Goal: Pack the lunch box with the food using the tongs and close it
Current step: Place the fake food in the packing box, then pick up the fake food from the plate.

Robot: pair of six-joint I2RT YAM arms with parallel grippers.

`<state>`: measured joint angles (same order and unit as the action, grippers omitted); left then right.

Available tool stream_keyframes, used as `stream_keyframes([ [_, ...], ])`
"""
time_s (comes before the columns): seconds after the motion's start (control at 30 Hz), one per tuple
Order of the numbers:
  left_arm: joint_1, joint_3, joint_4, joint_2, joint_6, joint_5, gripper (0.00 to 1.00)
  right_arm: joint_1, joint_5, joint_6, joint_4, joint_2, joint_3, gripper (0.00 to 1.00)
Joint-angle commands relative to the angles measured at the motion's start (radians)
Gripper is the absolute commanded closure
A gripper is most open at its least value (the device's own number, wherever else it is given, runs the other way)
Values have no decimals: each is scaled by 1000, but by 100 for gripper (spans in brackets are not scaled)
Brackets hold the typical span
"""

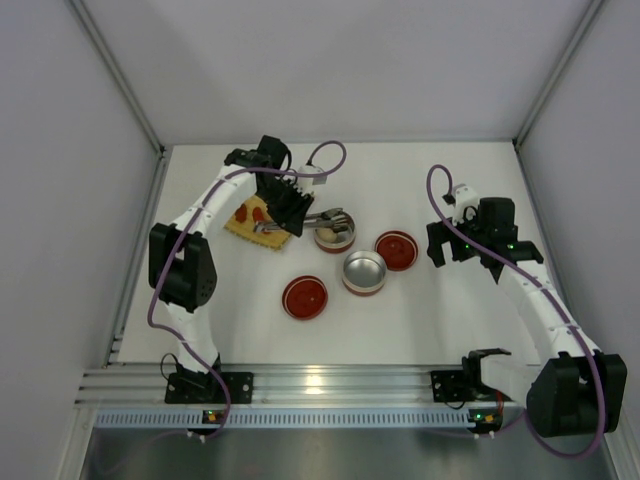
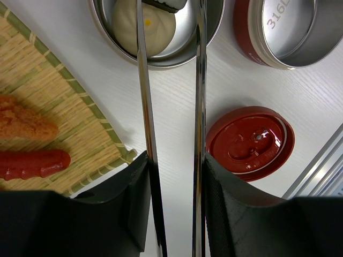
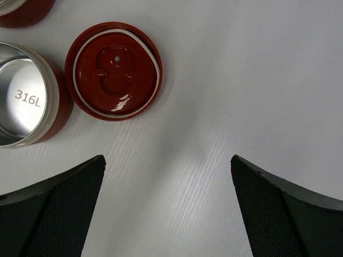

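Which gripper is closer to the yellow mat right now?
Left. The left gripper, gripping the tongs, is at the right edge of the mat; the right gripper, open, is well off to its right.

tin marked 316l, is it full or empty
Empty. From above, the tin shows only bare shiny metal inside, with nothing in it. A red lid lies beside it on the table.

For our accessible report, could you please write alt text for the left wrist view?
The left gripper clamps silver tongs reaching over a steel bowl holding a white bun, with a white-and-dark piece between them at the top edge. An orange piece and a red sausage lie on a yellow mat at left; a red lid and an empty tin sit right.
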<state>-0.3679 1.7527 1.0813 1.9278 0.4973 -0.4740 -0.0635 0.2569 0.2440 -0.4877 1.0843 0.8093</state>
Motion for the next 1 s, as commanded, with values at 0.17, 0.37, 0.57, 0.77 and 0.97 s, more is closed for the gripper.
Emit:
stream_keyframes([
  [0.17, 1, 14, -49, -20, 0, -43, 45, -2, 12, 15, -9, 2, 14, 1],
  [0.37, 0, 27, -37, -24, 0, -52, 40, 1, 12, 15, -11, 2, 16, 1],
  [0.57, 4, 41, -44, -75, -31, -71, 50, -1, 12, 17, -12, -1, 16, 1],
  [0.77, 90, 37, -46, -159, -77, -89, 56, -1, 15, 15, -14, -7, 18, 0],
  [0.97, 272, -74, -26, -279, -92, -25, 53, -1, 16, 18, -14, -15, 14, 1],
])
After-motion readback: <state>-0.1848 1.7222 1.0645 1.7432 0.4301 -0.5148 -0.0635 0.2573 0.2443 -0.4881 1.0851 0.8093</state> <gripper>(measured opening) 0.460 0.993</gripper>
